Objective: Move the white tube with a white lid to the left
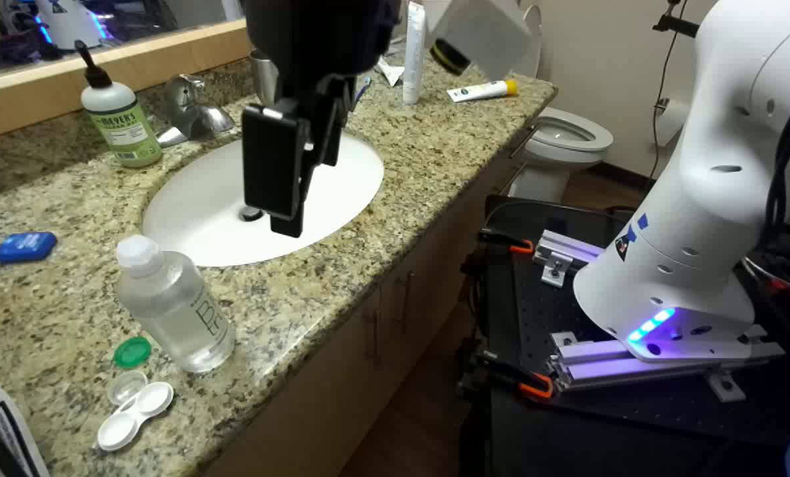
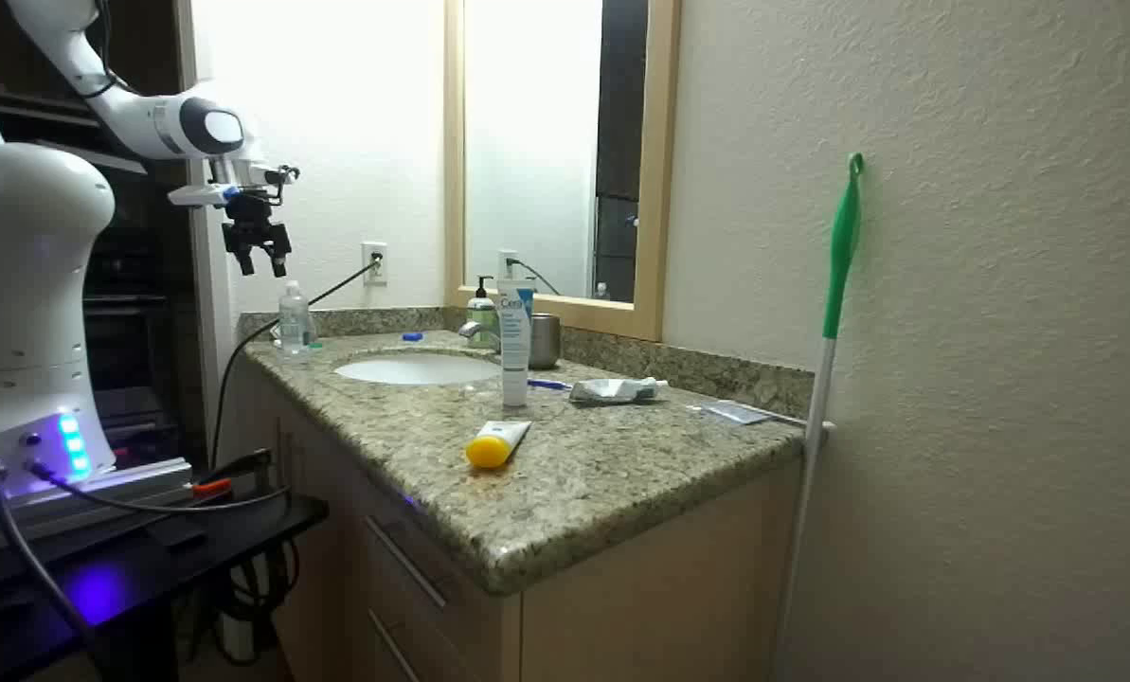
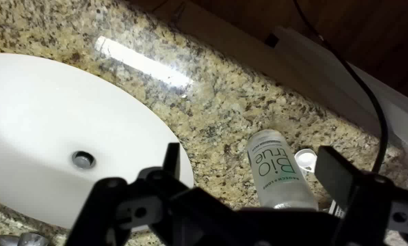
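Observation:
The white tube (image 1: 414,50) stands upright beyond the sink in an exterior view. It also stands near the middle of the counter in an exterior view (image 2: 515,332), with blue print. Its white lid (image 2: 515,391) is at the bottom, resting on the counter, and shows too in an exterior view (image 1: 410,95). The tube is out of the wrist view. My gripper (image 1: 306,189) is open and empty, high above the counter, at the far end from the tube. In the wrist view its fingers (image 3: 250,150) are wide apart, with the clear bottle (image 3: 275,167) below, not held.
The sink (image 1: 189,225) lies between the clear bottle and the tube. A yellow-capped tube (image 2: 500,443), a crumpled tube (image 2: 612,390) and a metal cup (image 2: 545,341) are near the white tube. A soap bottle (image 1: 122,122), faucet (image 1: 196,112), lens case (image 1: 134,416) and blue box (image 1: 25,246) stand around.

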